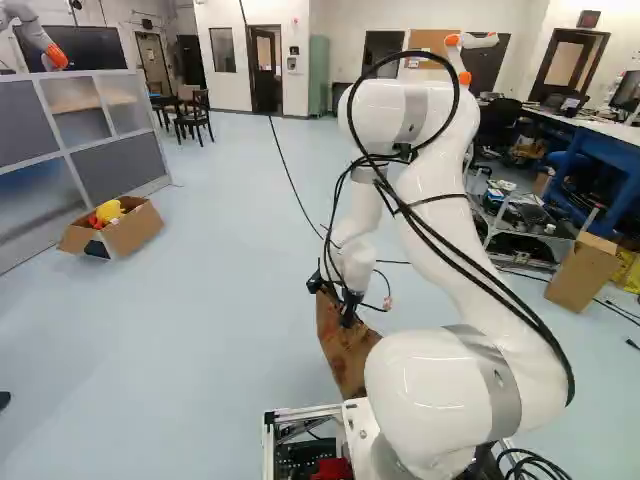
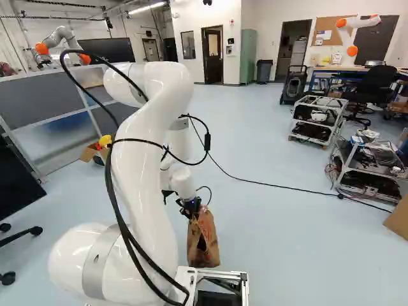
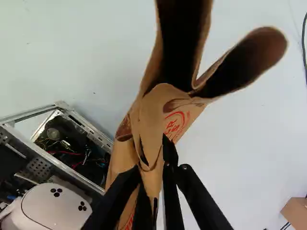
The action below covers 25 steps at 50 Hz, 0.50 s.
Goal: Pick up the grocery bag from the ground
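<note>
Grey panels make up the partition [image 1: 115,160] at the left of the left base view; next sits an open cardboard box [image 1: 138,230] holding a yellow thing [image 1: 108,211]. Then comes the base's metal frame [image 1: 300,412], near the grocery bag [image 1: 346,352]. The pincer [image 1: 332,297] grips that brown paper bag, its fingers close together on the crumpled upper part (whether the bottom touches the floor, I can't tell). Farther right stand a loaded cart [image 1: 525,264] and a taller box [image 1: 582,275].

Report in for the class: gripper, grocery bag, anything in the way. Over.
Gripper shut on the bag's top paper. Bag below gripper; floor clearance unclear. Base frame close beside bag, might snag it. Over.
</note>
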Tool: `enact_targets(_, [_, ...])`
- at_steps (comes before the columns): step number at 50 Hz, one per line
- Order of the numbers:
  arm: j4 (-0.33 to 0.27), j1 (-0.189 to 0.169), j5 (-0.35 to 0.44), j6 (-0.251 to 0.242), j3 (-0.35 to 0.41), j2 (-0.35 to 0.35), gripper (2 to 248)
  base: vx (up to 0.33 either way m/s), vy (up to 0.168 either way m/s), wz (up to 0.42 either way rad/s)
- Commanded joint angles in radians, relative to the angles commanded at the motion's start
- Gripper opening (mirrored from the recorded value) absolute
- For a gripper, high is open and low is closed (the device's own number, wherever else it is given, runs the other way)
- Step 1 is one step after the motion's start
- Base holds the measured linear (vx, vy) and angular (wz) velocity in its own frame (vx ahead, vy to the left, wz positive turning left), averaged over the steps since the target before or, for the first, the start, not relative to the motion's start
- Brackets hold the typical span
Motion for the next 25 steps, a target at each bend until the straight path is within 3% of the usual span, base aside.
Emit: enact_targets(25, [0.000, 0.004, 0.000, 0.000, 0.131, 0.138, 22, 0.000, 0.000, 0.000])
